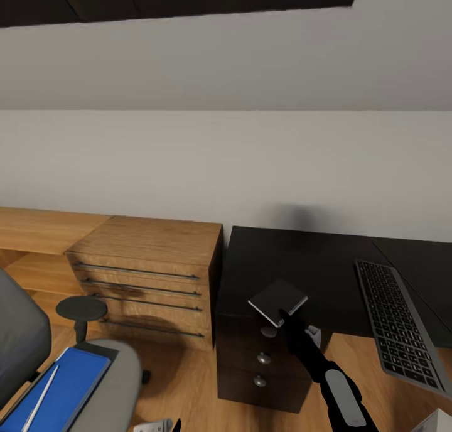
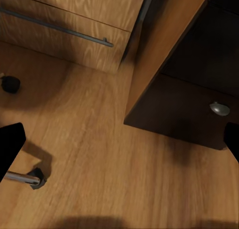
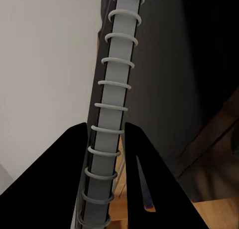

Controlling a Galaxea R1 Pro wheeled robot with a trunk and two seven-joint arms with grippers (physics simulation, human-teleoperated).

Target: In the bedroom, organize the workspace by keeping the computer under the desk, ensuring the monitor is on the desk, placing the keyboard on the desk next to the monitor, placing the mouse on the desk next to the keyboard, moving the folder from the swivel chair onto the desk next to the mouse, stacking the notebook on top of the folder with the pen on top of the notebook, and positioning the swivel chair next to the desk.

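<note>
Head view shows the notebook point(image 1: 278, 301), small and dark grey, held up in the air over the near edge of the black counter point(image 1: 326, 265), just above the drawer unit point(image 1: 262, 363) with its silver knobs. The right fingers point(image 1: 290, 322) are closed on it from below. Right wrist view shows the same grip up close: the two dark fingers point(image 3: 64, 174) pinch the notebook by its wire ring spine. The keyboard point(image 1: 398, 325) lies on the counter, off to the right of the notebook. The blue folder point(image 1: 66, 382) sits on the seat of the swivel chair point(image 1: 110, 372), with the thin white pen point(image 1: 43, 397) lying on top of it. The left fingers point(image 2: 119, 149) look spread wide and hold nothing; they point down at the wood floor point(image 2: 89, 154) by the drawers. The step in hand seems to be carrying the notebook to the counter. The folder should go under it, so next the notebook likely needs a spot to wait, or the folder must come over first.
</note>
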